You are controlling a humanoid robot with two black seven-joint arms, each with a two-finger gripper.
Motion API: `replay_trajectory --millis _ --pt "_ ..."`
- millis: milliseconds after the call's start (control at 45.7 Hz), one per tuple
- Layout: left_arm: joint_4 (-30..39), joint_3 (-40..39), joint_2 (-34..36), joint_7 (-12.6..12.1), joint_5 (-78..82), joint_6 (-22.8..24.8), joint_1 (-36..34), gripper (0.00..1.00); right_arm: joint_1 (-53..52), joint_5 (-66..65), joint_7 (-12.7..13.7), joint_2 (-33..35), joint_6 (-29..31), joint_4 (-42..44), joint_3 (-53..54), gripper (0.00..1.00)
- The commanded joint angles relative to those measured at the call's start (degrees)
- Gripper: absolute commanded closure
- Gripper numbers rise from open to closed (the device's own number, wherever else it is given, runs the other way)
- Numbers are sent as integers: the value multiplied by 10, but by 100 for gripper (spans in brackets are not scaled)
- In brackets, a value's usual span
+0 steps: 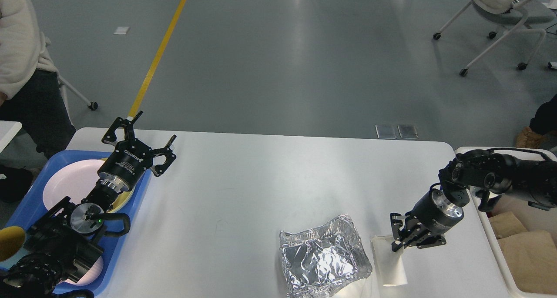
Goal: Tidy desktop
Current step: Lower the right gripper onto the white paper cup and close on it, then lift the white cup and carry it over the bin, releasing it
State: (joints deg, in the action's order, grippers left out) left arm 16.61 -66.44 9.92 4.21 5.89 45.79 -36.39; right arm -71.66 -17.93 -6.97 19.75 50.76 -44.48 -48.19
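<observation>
The white desktop (pixel 261 180) carries a crumpled silver foil container (pixel 322 256) near its front edge. Just right of the foil lies a white paper cup (pixel 390 267). My right gripper (pixel 398 242) reaches in from the right and is shut on the cup's far end. My left gripper (pixel 150 128) hovers open and empty over the desktop's far left, beside the blue tray (pixel 26 202).
The blue tray holds a pink plate (pixel 69 180), a yellowish plate (pixel 126 198) and a yellow cup (pixel 8 241). A white bin (pixel 491 241) with brown paper (pixel 526 254) stands at the right edge. A person (pixel 21 71) stands far left; a chair (pixel 500 11) is far right.
</observation>
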Motion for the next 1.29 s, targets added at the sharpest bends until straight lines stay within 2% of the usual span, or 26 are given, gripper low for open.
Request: replay_trajectory --millis 0,131,307,854,1095,1270 --pt "0 0 0 -1 0 0 0 3 -18 0 -1 6 14 0 -9 100" --pt "0 0 0 0 0 0 0 3 -60 -1 -1 24 42 -1 -35 100" --pt "0 0 -1 0 0 0 0 3 -142 -1 -2 32 42 -2 -81 100" --pt "0 0 -1 0 0 0 0 3 -481 3 -6 49 42 -11 -188 100" --pt "0 0 0 0 0 0 0 3 -491 3 -6 57 42 8 -234 100" --pt "0 0 0 -1 0 0 0 3 -454 3 -5 91 42 62 -260 100"
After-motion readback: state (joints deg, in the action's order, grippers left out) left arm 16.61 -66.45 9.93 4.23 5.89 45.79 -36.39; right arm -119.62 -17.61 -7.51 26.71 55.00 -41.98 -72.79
